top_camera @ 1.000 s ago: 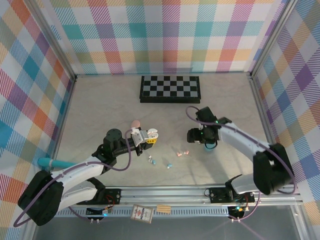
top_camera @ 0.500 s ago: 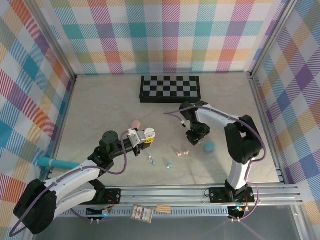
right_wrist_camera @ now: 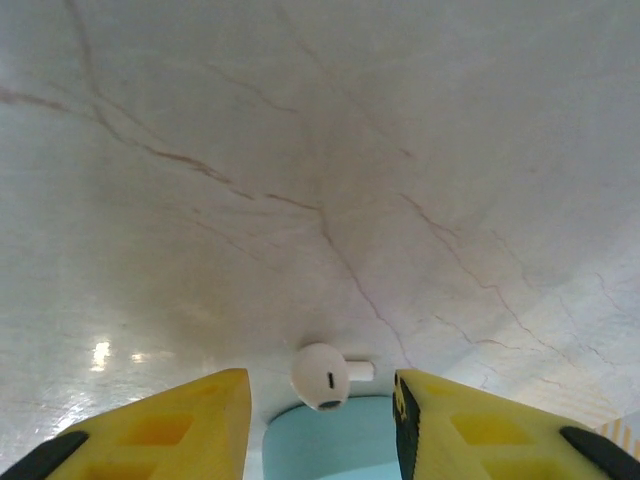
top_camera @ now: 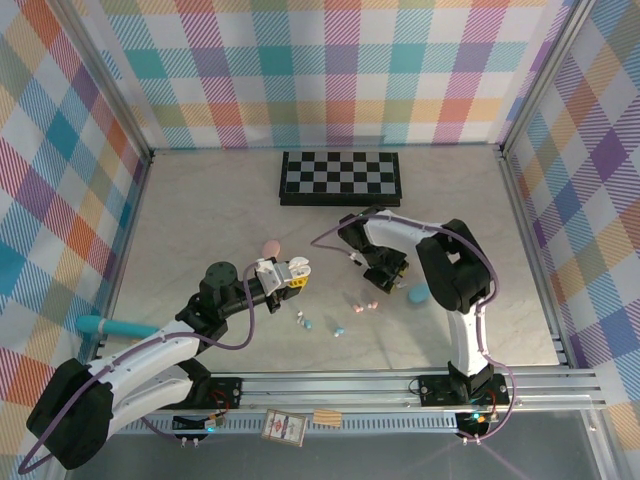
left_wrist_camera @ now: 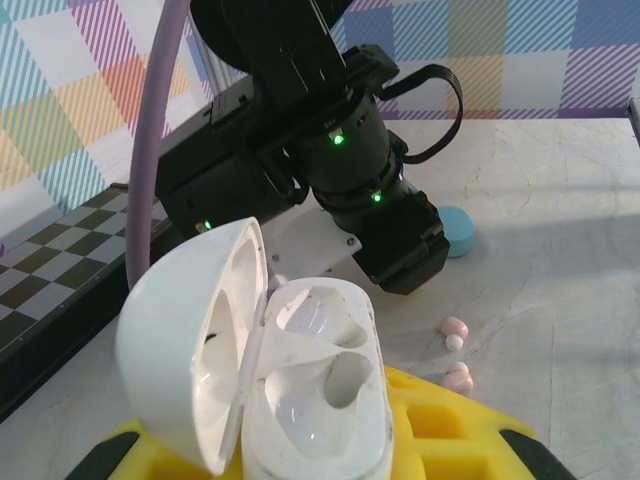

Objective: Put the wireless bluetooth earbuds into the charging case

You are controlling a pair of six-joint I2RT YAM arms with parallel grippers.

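My left gripper [top_camera: 293, 272] is shut on an open white charging case [left_wrist_camera: 300, 380], lid swung left, both sockets empty. My right gripper [top_camera: 387, 271] points down at the table, and its yellow fingers [right_wrist_camera: 180, 420] stand apart. A white earbud [right_wrist_camera: 322, 375] lies between them, touching neither; a pale teal rounded surface [right_wrist_camera: 330, 445] shows just below it. Pink earbuds [top_camera: 368, 303] lie left of a teal case [top_camera: 418, 292], also seen from the left wrist as pink earbuds [left_wrist_camera: 453, 327]. Teal earbuds [top_camera: 305, 322] rest nearer the front, with another bud [top_camera: 338, 332] beside them.
A pink case [top_camera: 270, 246] lies behind the left gripper. A folded chessboard [top_camera: 340, 177] sits at the back. A teal handle [top_camera: 100, 325] lies by the left wall. Plaid walls close in three sides. The right arm's black wrist [left_wrist_camera: 390, 230] looms close behind the held case.
The right arm has swung left and folded in, leaving the teal case on the table, and its fingers have come closer together. The left arm shifted slightly with the case.
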